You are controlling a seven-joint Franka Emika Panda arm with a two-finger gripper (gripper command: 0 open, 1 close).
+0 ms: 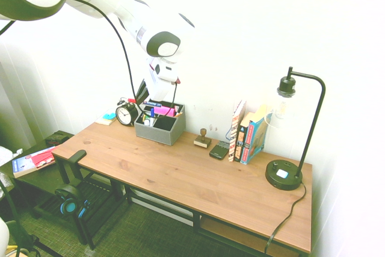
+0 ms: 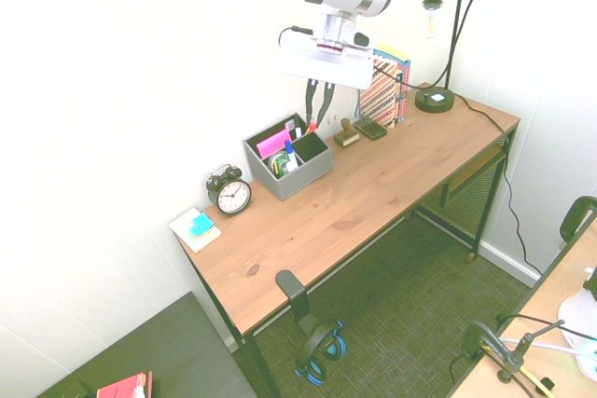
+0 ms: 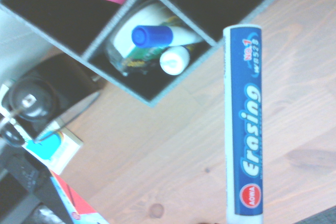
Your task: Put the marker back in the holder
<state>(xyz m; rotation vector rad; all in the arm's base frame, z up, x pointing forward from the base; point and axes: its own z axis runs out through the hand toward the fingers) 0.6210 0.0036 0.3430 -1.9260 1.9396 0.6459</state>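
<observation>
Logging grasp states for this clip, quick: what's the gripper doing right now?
Gripper: closed on the marker, holding it sideways above the holder, not yet in a compartment.

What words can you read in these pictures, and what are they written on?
"Erasing": on the marker, big white letters on its blue label, in the wrist view.
"No.1": same label, small red print near the end.
"WB528": beside it, blurry, so I'm not sure.
"AOWA": in the red circle on the label, tiny, so uncertain.
Books by the lamp and the alarm clock face: print too small to read.
</observation>
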